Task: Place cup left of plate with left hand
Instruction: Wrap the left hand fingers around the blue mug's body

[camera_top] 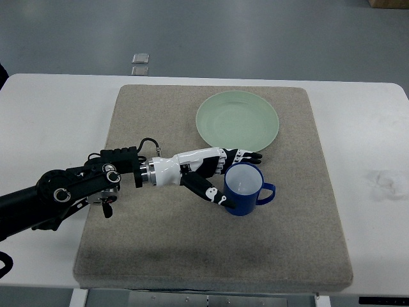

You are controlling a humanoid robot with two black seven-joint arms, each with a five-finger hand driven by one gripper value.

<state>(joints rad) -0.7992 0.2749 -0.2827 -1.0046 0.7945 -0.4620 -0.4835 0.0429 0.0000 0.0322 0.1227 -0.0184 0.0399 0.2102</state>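
Note:
A blue cup (245, 199) with a white inside stands upright on the beige mat (211, 256), just below the pale green plate (237, 120). Its handle points right. My left hand (239, 178) reaches in from the left and is open around the cup's left side. The thumb (215, 194) is beside the near wall and the fingers (246, 156) lie along the far rim. The cup's base rests on the mat. My right arm does not show.
The mat covers most of a white table (45, 121). Two small grey pads (140, 62) lie on the floor beyond the table's far edge. A faint smudge (383, 182) marks the table at the right. Bare mat lies left of the plate.

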